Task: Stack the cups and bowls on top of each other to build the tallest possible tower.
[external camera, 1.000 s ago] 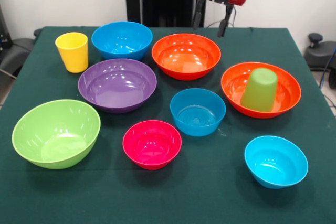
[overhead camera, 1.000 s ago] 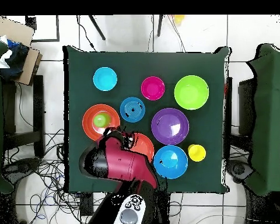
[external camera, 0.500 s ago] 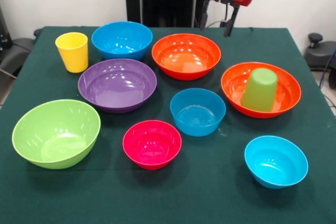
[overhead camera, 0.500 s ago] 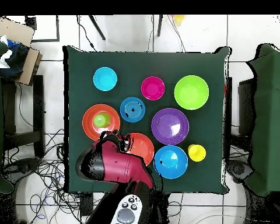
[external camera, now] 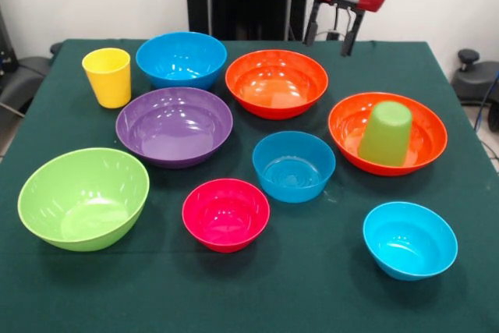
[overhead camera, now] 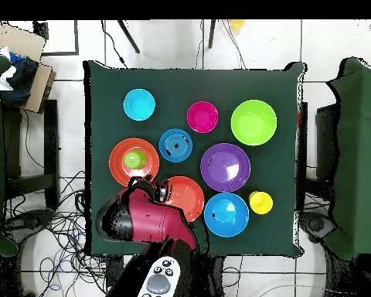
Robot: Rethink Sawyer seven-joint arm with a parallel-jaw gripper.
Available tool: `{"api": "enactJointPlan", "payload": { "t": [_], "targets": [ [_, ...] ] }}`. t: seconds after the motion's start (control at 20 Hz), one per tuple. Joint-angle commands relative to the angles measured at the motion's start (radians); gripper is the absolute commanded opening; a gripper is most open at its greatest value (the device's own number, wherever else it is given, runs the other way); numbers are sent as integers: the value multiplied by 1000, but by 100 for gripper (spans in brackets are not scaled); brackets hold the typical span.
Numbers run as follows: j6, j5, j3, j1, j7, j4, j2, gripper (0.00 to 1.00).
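Green cup point(external camera: 385, 133) inverted inside orange bowl point(external camera: 425, 146). Yellow cup point(external camera: 107, 76) far from it, beside blue bowl point(external camera: 181, 59). End effector point(external camera: 334, 37) above surface point(external camera: 312, 286), open, empty.

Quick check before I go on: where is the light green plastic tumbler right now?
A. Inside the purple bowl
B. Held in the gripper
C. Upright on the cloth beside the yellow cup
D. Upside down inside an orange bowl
D: the light green plastic tumbler stands mouth-down inside the large orange plastic bowl; the gripper hangs empty above the table.
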Motion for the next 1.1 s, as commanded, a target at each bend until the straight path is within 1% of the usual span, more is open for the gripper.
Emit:
{"api": "enactJointPlan", "payload": {
  "t": [0.05,0.6,1.1],
  "targets": [
    [0,-4,87,5,155,26,54,100],
    [-39,-18,80,0,154,35,69,100],
    [-119,-33,58,-2,154,23,130,100]
  ]
}}
